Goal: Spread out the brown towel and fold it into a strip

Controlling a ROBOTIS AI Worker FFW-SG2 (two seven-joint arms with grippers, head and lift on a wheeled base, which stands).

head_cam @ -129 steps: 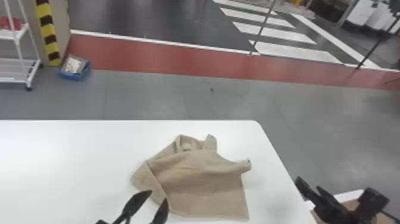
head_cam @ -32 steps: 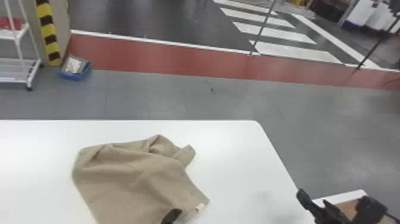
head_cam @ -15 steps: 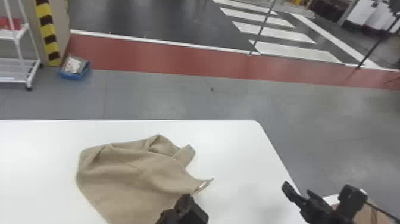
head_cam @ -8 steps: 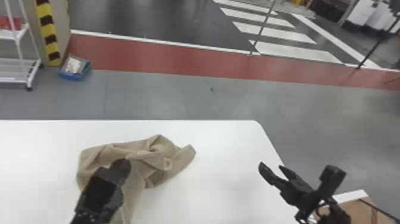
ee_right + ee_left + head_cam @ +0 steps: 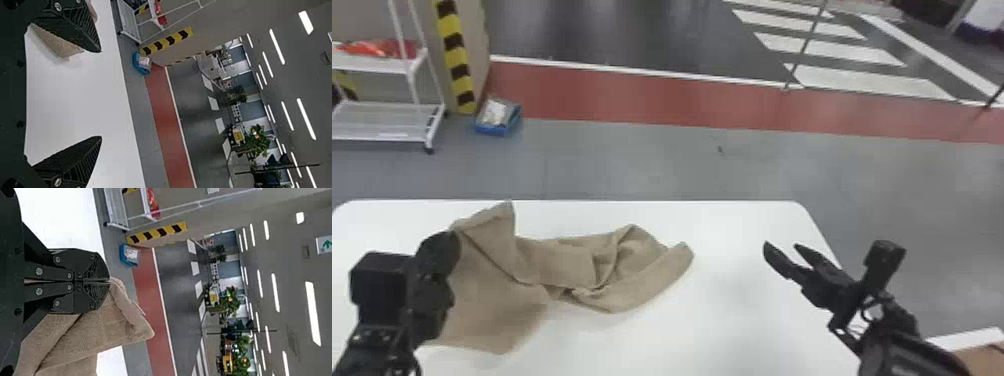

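Note:
The brown towel [image 5: 572, 265] lies crumpled on the left half of the white table, its left part lifted into a peak. At that raised part is my left gripper [image 5: 454, 237], above the table's left side. In the left wrist view the left gripper [image 5: 109, 281] is shut on an edge of the towel [image 5: 98, 333], which hangs from the fingertips. My right gripper [image 5: 782, 245] stands open over the table's right side, apart from the towel. The right wrist view has the right gripper [image 5: 101, 94] with its fingers wide apart and part of the towel [image 5: 58, 41] beyond one finger.
The white table [image 5: 732, 320] has its far edge and rounded corners in view. On the floor behind stand a white rack [image 5: 387, 120] and a blue box [image 5: 498, 117]. A brown cardboard box [image 5: 982, 357] sits at the lower right, beside the right arm.
The left gripper has moved to the left and lifted the towel's near part with it, bunching the cloth. The right gripper has moved inward over the table.

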